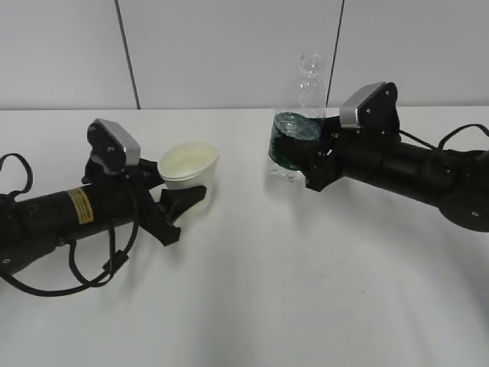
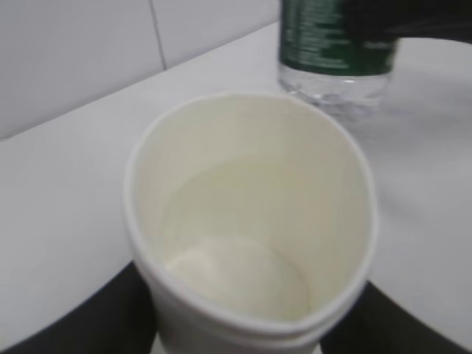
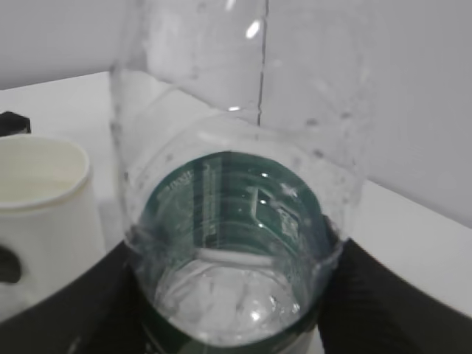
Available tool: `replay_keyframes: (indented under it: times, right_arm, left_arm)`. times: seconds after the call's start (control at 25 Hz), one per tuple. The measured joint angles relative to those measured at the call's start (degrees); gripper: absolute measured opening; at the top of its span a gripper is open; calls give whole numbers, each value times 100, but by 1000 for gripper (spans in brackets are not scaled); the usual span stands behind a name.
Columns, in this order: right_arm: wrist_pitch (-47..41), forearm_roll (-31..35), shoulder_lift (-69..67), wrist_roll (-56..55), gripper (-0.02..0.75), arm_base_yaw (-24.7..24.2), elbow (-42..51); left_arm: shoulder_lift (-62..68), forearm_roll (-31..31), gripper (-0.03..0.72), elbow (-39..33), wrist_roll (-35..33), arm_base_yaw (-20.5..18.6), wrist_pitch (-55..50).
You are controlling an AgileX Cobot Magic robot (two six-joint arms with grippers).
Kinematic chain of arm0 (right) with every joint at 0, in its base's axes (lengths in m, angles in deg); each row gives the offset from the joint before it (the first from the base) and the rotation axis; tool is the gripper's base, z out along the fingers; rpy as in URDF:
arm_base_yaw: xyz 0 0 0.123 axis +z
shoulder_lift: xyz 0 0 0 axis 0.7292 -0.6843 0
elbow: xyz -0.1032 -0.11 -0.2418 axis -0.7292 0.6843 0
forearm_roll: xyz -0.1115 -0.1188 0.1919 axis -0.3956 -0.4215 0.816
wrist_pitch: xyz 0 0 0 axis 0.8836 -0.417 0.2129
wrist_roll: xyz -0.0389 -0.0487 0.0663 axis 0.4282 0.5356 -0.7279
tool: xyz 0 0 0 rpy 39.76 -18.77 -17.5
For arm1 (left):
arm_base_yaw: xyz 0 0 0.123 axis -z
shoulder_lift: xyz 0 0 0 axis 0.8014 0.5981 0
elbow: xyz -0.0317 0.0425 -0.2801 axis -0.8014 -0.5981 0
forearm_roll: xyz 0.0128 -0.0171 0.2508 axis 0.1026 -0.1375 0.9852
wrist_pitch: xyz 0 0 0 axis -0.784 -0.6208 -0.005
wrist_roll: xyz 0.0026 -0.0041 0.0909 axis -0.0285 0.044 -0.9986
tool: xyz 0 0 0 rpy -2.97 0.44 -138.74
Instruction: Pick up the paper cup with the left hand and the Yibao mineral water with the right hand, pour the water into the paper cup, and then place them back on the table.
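- Grey panelled wall stood behind the white table (image 1: 252,306); both task things sat in its middle band.
- The paper cup (image 1: 189,164) was pinched between the black fingers of the left hand (image 1: 180,193); it was squeezed into an oval, tipped a little away from the bottle, and seemed slightly clear of the tabletop, though I could not be sure.
- The left wrist view showed the cup's cream inside (image 2: 243,243); a pale line ran round the wall, perhaps a little water, but I could not tell.
- The Yibao mineral water (image 1: 300,130) stood upright, well to the right of the cup; the fingers of the right hand (image 1: 304,157) were closed on its dark green label band.
- The bottle was clear, ribbed and uncapped; some water lay in its lower part (image 3: 236,295).
- My judgement: the step was either raising both for the pour or setting them back; these pictures alone could not settle it.
- To do it well: keep the cup's grip light so the rim does not collapse further; keep the bottle vertical, since it has no cap; bring the mouth above the rim before tilting.
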Motion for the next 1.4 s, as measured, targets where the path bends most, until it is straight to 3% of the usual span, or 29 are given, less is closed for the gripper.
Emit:
replay_keyframes:
  times: [0.24, 0.44, 0.88, 1.2, 1.4]
  right_arm:
    - [-310, -20, 0, -67, 433, 0, 77]
    - [-570, -20, -11, -91, 433, 0, 89]
    - [182, -32, -706, 103, 433, 0, 89]
    - [185, -956, -720, 517, 433, 0, 89]
    - [185, -1028, -720, 708, 479, 0, 89]
  left_arm:
    - [0, -10, 423, 0, 0, -422, -7]
    - [23, 194, 422, 0, 0, -427, -109]
    - [532, 235, 422, 0, 0, -427, 250]
    - [627, 366, 422, 0, 0, -427, 350]
    - [627, 524, 447, 0, 5, -427, 367]
